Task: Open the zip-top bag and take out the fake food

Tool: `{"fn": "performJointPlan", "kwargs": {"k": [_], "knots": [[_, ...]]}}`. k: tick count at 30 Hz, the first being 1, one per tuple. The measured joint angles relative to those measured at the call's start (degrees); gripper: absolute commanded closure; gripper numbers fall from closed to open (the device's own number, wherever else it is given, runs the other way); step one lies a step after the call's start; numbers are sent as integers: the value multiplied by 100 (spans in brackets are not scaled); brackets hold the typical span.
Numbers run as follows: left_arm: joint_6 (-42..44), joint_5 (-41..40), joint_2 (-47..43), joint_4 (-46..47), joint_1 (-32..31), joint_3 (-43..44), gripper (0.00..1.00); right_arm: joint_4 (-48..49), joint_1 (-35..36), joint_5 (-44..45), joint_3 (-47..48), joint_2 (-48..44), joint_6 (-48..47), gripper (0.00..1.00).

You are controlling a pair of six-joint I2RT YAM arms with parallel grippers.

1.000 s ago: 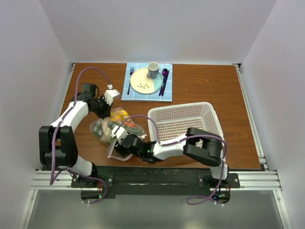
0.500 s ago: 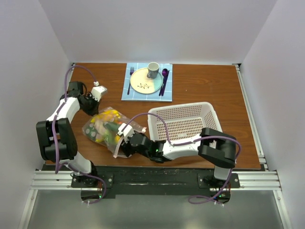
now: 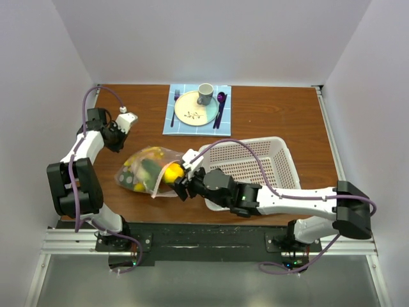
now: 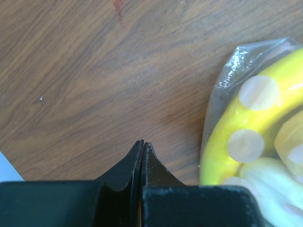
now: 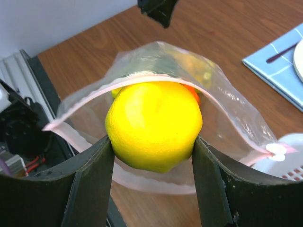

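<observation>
Your right gripper (image 5: 151,142) pinches the yellow lemon (image 5: 154,124) at the open mouth of the zip-top bag (image 3: 131,176), more fake food (image 3: 147,167) inside it, while your left gripper (image 4: 142,144) is pressed together just beside that bag's far end.

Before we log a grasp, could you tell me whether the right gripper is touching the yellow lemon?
Touching. The right wrist view shows the right gripper, both fingers pressed flat against the lemon.

Centre-left of frame: my right gripper (image 3: 177,180) clamps a yellow lemon (image 3: 171,171) at the mouth of the zip-top bag (image 3: 128,174). More fake food (image 3: 147,166) shows inside. My left gripper (image 3: 119,144) sits near the bag's upper-left corner. White basket (image 3: 281,160) is right of centre.
</observation>
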Motion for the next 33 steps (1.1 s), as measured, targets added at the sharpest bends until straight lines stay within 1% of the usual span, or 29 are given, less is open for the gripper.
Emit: {"fn": "performJointPlan", "kwargs": {"k": [1, 4, 6, 8, 10, 12, 16, 19, 21, 22, 23, 24, 25, 27, 28, 30, 31, 33], "knots": [[-2, 2, 0, 9, 0, 0, 100, -7, 0, 4, -74, -7, 13, 100], [-2, 2, 0, 15, 0, 0, 100, -232, 0, 90, -249, 229, 74, 100], [-2, 2, 0, 15, 2, 0, 100, -527, 0, 282, -302, 393, 127, 100], [33, 2, 0, 15, 22, 0, 100, -721, 4, 507, -487, 310, 160, 100], [52, 2, 0, 13, 90, 4, 100, -907, 7, 798, -789, -92, 201, 100], [81, 0, 24, 2, 205, 57, 100, -1137, 7, 1060, -1014, -734, 205, 100], [81, -11, 190, 13, 400, 289, 100, -1342, -11, 1370, -1108, -2072, 260, 100], [76, -15, 284, 20, 455, 407, 100, -1488, -11, 1515, -1115, -2527, 387, 100], [59, 7, 306, -4, 457, 461, 100, -1585, -11, 1578, -1158, -2583, 479, 100], [46, 22, 306, -28, 457, 483, 97, -1650, -11, 1633, -1198, -2575, 533, 100], [33, 70, 308, -116, 457, 538, 86, -1755, -11, 1742, -1241, -2500, 595, 100], [22, 133, 308, -227, 457, 614, 70, -1926, -9, 1930, -1270, -2393, 715, 100], [11, 223, 308, -372, 457, 708, 42, -2173, -9, 2159, -1272, -2245, 874, 92], [0, 466, 308, -660, 457, 887, 17, -2671, -31, 2680, -1233, -1904, 1252, 77], [-42, 608, 297, -791, 457, 953, 8, -3025, -59, 2935, -1178, -1690, 1495, 54], [-24, 874, 262, -1064, 457, 970, 4, -3604, -111, 3351, -1049, -1303, 1875, 21], [-28, 984, 240, -1191, 457, 944, 2, -3779, -122, 3475, -1003, -1193, 1991, 2], [15, 1145, 175, -1322, 457, 778, 2, -4030, -138, 3694, -916, -1071, 2170, 1]]}}
